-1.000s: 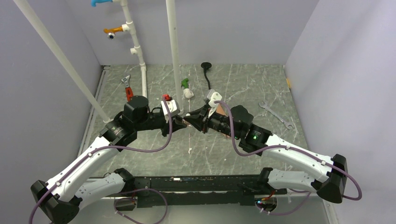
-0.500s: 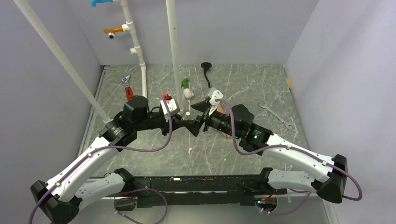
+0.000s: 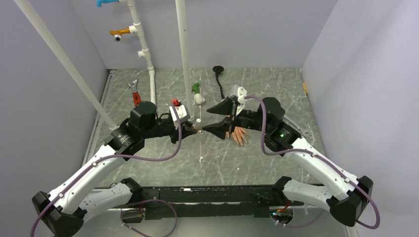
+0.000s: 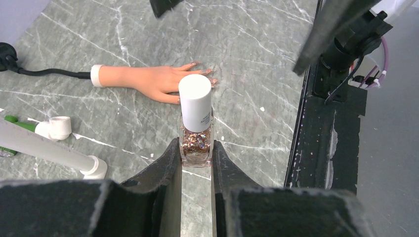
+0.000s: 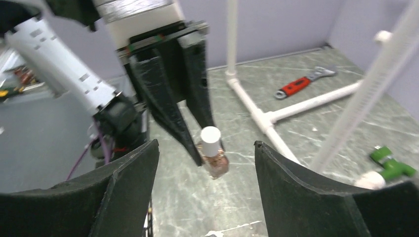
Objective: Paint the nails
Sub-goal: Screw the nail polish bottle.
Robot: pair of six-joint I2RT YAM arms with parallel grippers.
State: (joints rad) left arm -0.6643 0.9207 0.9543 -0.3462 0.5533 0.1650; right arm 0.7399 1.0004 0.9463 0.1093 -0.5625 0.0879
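Now the left gripper (image 4: 196, 150) pinches the glass body of the polish bottle (image 4: 196, 136), its white cap (image 4: 194, 96) standing free above the fingers. That cap lies just ahead of the right gripper (image 5: 205, 145), which hangs spread wide and touches nothing. The nails (image 4: 208, 70) tip the mannequin hand (image 4: 148, 81), flat on the table (image 4: 247, 44) beneath the right arm, so nearer to it
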